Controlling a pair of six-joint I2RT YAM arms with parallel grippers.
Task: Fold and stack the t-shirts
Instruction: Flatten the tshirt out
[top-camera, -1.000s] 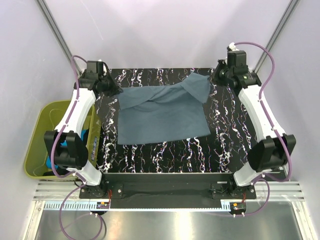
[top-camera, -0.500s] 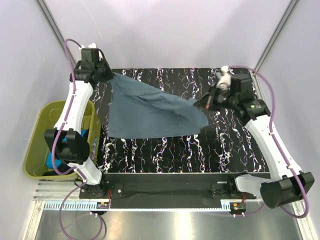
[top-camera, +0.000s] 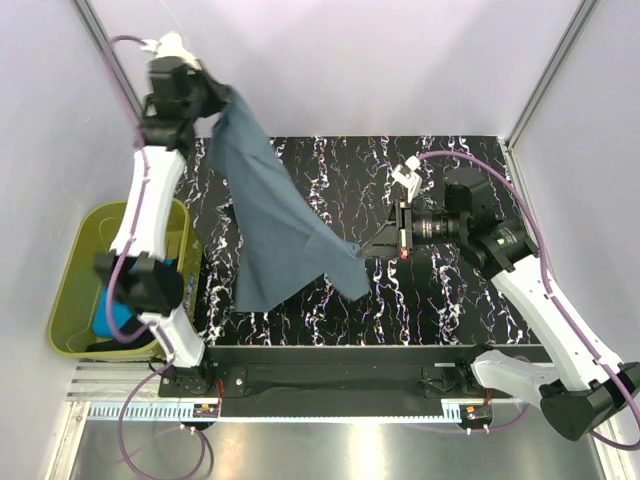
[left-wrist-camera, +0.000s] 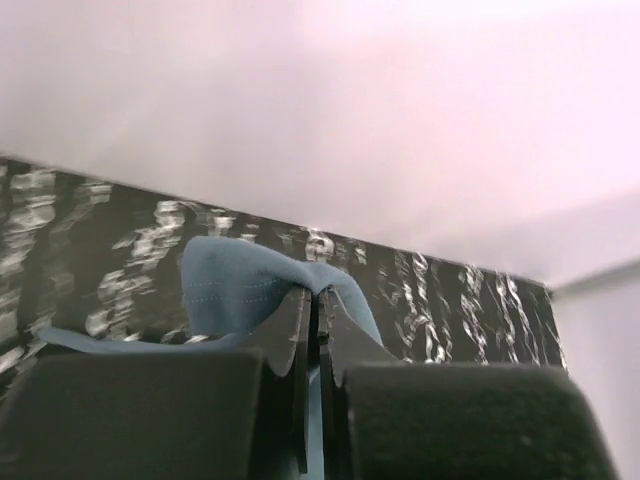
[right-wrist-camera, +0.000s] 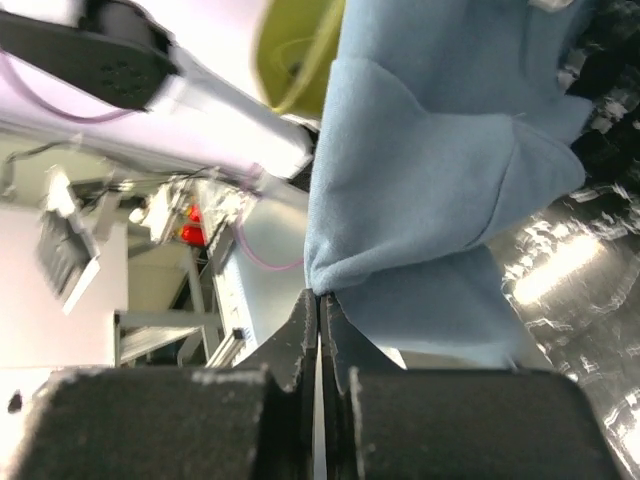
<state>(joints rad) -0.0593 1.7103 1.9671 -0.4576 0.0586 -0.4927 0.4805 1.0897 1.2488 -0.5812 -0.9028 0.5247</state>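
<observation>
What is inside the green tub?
Turquoise cloth and something black beside it show in the tub; the left arm covers the rest.

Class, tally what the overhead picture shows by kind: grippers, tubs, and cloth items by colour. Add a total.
grippers: 2, the left gripper and the right gripper, both shut on the shirt
grey-blue t-shirt: 1
turquoise cloth, in the tub: 1
olive-green tub: 1
Total: 5

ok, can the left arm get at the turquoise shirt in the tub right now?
Probably not: the left gripper is shut on the grey-blue shirt, held high, away from the tub.
</observation>
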